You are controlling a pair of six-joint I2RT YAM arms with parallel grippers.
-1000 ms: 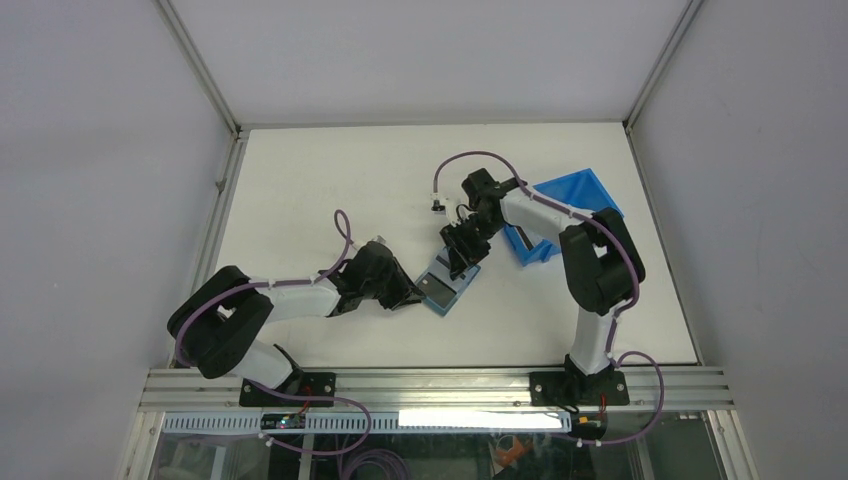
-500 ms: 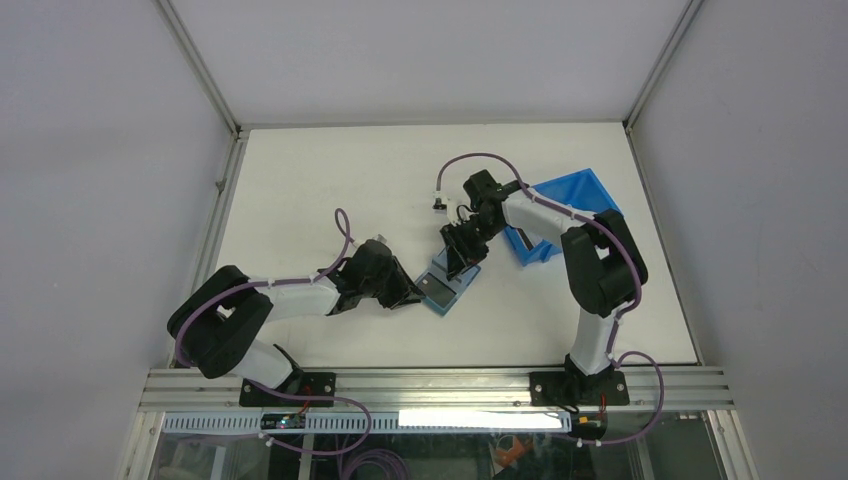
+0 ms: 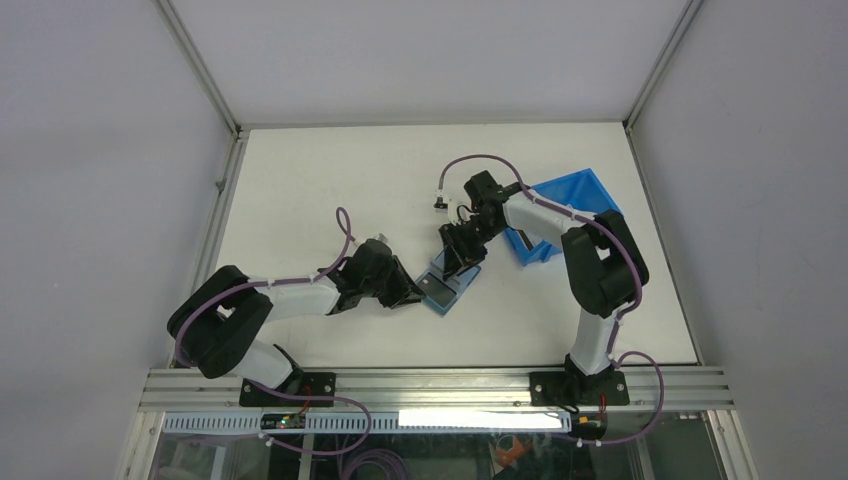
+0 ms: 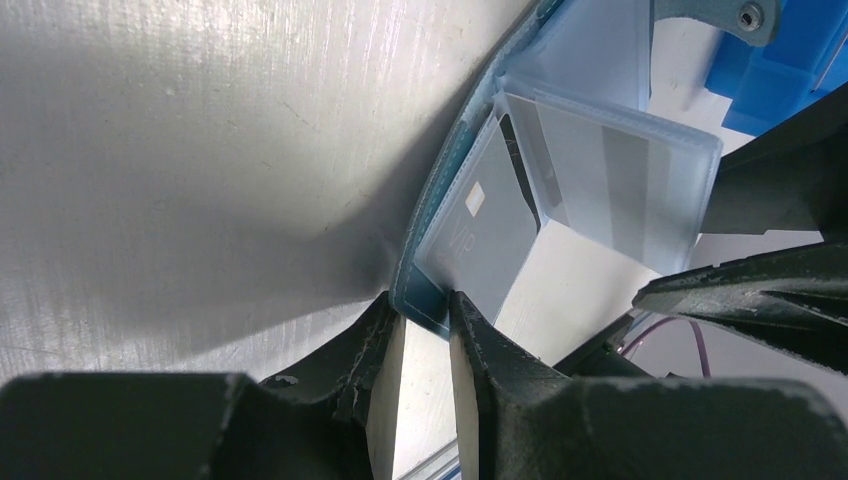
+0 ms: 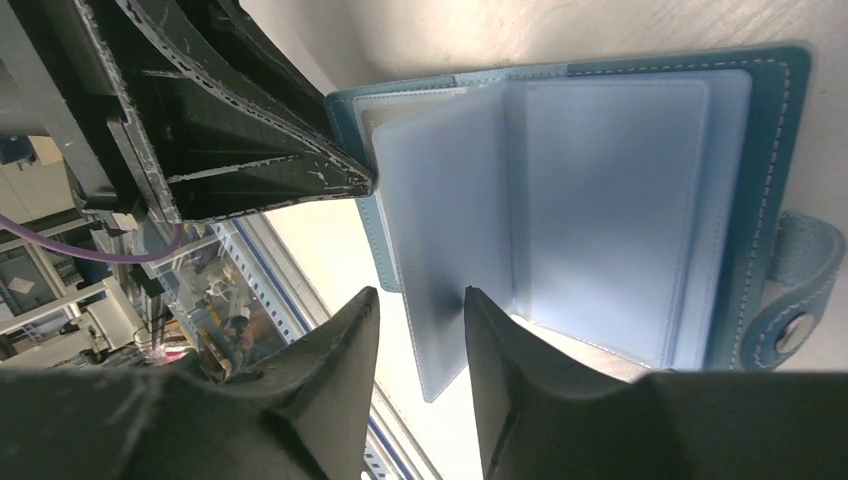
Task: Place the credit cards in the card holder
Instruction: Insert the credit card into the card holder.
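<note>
The teal card holder [image 3: 448,284] lies open on the table between my arms. My left gripper [image 3: 408,294] is shut on a corner of its cover, seen up close in the left wrist view [image 4: 425,305]. A grey credit card [image 4: 490,235] marked VIP sits in one clear sleeve, and a raised see-through sleeve is empty. My right gripper [image 3: 460,252] hangs over the card holder [image 5: 770,120]. It is open [image 5: 420,300], with a translucent sleeve page [image 5: 445,250] standing between its fingers. The snap tab [image 5: 800,320] is at the right.
A bright-blue plastic bin [image 3: 565,210] stands just right of the right gripper, and its corner shows in the left wrist view [image 4: 790,60]. The metal rail [image 3: 430,385] runs along the table's near edge.
The right gripper has shifted very slightly to the left over the card holder. The left arm and the card holder have not moved.
</note>
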